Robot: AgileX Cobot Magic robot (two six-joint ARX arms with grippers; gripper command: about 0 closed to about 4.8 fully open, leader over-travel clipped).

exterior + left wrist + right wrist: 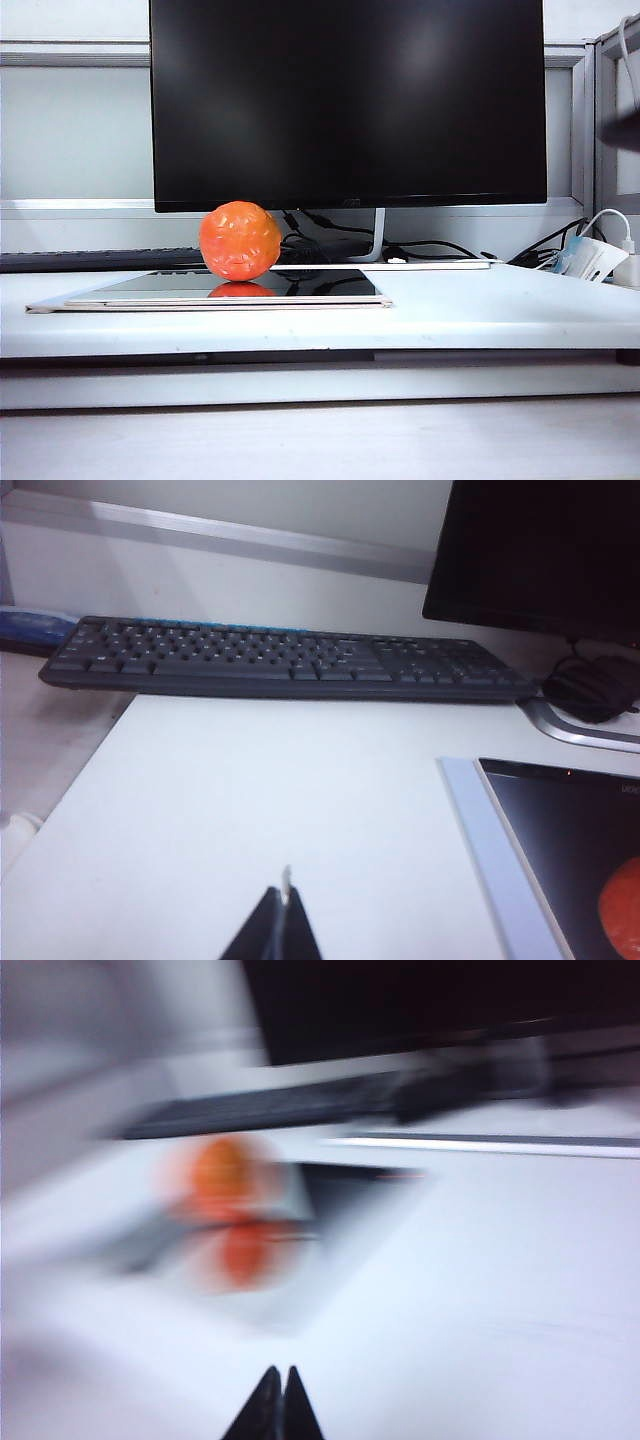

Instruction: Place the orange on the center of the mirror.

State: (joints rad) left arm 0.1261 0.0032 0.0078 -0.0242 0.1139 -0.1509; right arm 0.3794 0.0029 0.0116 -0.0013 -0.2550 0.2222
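The orange (pixel 240 240) is a bumpy, glossy reddish-orange ball resting on the mirror (pixel 320 290), a thin flat panel with a pale rim, with its reflection just below it. In the left wrist view the mirror's pale rim (pixel 490 850) shows and an orange patch (pixel 622 910) lies at the frame edge. My left gripper (pixel 283 895) is shut over bare white table, well apart from the mirror. My right gripper (pixel 279 1372) is shut with nothing between its fingers. In its blurred view the orange (pixel 222 1175) sits on the mirror (pixel 345 1200) some way beyond the gripper.
A large black monitor (pixel 348 100) stands behind the mirror on a silver stand, with cables (pixel 430 248) at its foot. A black keyboard (pixel 280 660) lies along the back of the table. A white adapter and cable (pixel 600 258) sit at the far right.
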